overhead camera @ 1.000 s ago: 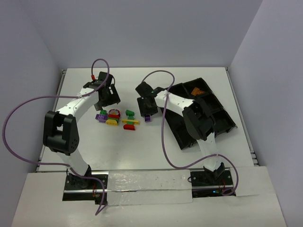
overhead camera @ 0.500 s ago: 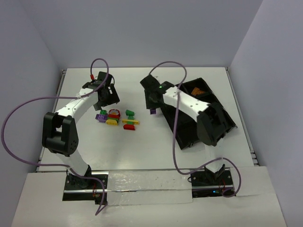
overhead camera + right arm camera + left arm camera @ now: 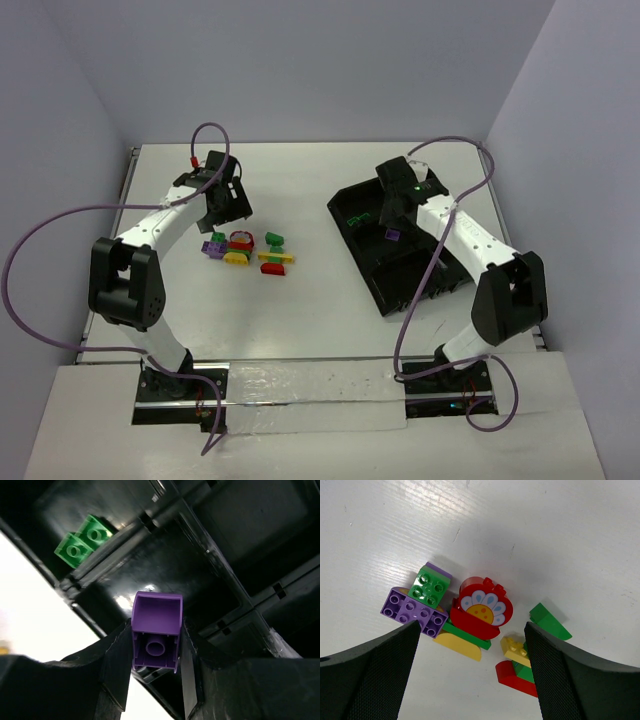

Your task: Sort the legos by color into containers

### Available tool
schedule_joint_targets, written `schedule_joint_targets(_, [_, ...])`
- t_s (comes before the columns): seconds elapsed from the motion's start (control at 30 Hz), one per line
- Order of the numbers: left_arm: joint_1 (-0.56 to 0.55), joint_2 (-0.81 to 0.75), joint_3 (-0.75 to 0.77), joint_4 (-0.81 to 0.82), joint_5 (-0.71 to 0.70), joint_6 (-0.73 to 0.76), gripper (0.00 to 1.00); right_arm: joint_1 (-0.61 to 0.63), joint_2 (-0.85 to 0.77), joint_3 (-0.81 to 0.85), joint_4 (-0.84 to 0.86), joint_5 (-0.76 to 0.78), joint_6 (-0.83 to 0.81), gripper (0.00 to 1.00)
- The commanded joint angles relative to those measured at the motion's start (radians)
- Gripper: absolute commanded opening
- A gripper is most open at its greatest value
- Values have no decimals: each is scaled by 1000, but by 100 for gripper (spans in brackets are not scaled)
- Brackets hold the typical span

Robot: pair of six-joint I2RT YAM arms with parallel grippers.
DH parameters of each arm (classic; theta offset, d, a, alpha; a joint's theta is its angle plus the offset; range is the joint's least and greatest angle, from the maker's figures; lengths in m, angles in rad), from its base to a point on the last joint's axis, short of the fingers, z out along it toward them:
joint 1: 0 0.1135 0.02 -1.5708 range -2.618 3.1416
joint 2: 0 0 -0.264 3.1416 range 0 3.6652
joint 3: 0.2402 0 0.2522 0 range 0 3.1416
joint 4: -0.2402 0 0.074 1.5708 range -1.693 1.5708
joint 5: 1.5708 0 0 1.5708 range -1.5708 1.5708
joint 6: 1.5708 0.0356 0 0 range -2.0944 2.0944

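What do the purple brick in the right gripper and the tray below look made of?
Purple brick: hard moulded plastic by the look, smooth satin surface, hollow underside with a round tube. Tray: probably glossy black plastic; bright glare spots on its ribs.

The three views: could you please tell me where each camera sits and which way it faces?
Top external: above and behind the bases, looking down on table, both arms, brick pile, tray.
Left wrist: behind the left gripper, facing down at the pile between open fingers.
Right wrist: behind the right gripper, facing into the tray, fingers clamping a purple brick.
Shared: top external and left wrist both show the pile.
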Motion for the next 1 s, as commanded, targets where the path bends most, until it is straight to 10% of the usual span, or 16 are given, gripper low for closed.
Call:
schedule_joint_targets(0.0, [5, -22, 63, -18, 7, 9, 92, -9, 14, -13, 47, 13, 5, 23])
schedule_joint_targets(0.27, [5, -28, 83, -42, 13, 24, 92, -9, 44, -6, 97, 0, -28, 79])
schedule_joint_targets(0.67, [0, -62, 69, -53, -16, 6, 91, 193, 17, 147, 154, -84, -230, 76])
schedule_joint_targets(0.97, [-13, -72, 54, -75, -16, -32, 91, 442, 317, 467, 74, -195, -302, 77])
